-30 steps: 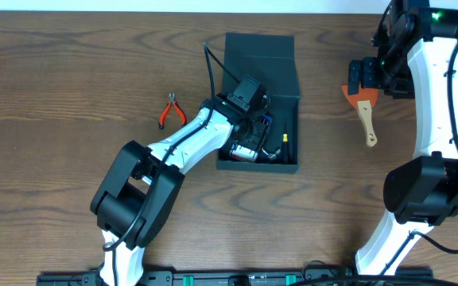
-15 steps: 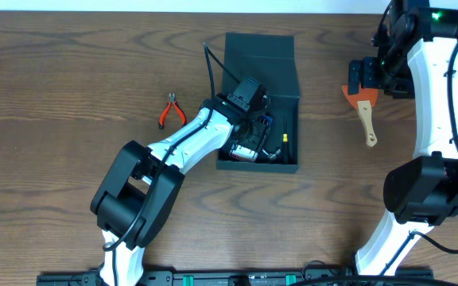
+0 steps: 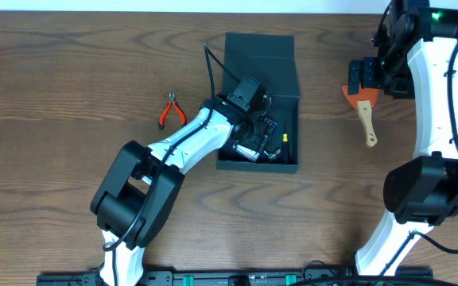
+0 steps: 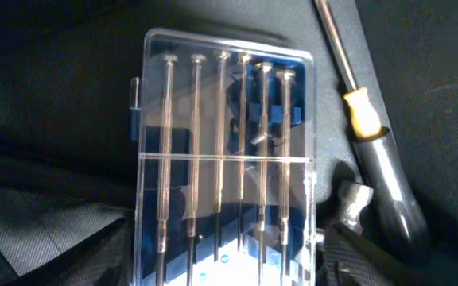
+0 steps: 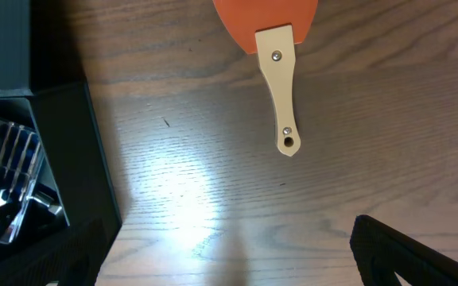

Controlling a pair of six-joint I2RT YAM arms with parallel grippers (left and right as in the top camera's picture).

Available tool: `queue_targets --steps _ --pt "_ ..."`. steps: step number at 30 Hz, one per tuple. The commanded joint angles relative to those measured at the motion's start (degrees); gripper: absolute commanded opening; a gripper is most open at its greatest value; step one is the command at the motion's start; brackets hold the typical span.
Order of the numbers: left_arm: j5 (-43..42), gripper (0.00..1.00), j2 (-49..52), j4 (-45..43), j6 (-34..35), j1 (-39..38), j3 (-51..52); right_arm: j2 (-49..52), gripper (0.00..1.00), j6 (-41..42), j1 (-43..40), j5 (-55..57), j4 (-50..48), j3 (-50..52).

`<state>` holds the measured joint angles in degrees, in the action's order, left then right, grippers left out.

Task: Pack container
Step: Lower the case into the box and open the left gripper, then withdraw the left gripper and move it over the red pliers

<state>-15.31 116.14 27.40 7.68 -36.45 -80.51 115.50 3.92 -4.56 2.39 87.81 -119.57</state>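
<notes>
Overhead: wooden table (image 3: 70, 79), and the container (image 3: 259, 49) sits mid-table with its flap lid open. The left gripper (image 3: 254, 131) is down inside it, fingers apart either side of the clear screwdriver case (image 4: 225, 159). The right gripper (image 5: 229, 258) hangs spread wide beside the orange spatula (image 3: 364, 111). Red pliers (image 3: 169, 110) lie left of the container.

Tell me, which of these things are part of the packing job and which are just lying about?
Part of the job: the dark green container; the clear case of small screwdrivers inside it; the yellow-collared screwdriver beside that case.
Lying about on the table, perhaps awaiting packing: the red-handled pliers left of the container; the orange spatula to its right.
</notes>
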Motion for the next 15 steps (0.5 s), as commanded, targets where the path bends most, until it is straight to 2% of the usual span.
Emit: queue_targets --steps 1,6,11,15 --pt "-1.2 0.72 0.7 -0.1 -0.3 0.0 -2.1 -0.7 0.99 0.7 -0.3 0.2 0.0 -0.7" --pt "-3.8 0.71 0.0 0.5 -0.3 0.0 -6.4 -0.7 0.99 0.7 -0.3 0.2 0.0 -0.7" --pt "-3.5 0.71 -0.2 4.2 -1.7 0.2 -14.8 -0.7 0.99 0.7 -0.3 0.2 0.0 -0.7" --pt "4.7 0.71 -0.2 11.5 -3.7 0.4 -22.4 -0.7 0.99 0.7 -0.3 0.2 0.0 -0.7"
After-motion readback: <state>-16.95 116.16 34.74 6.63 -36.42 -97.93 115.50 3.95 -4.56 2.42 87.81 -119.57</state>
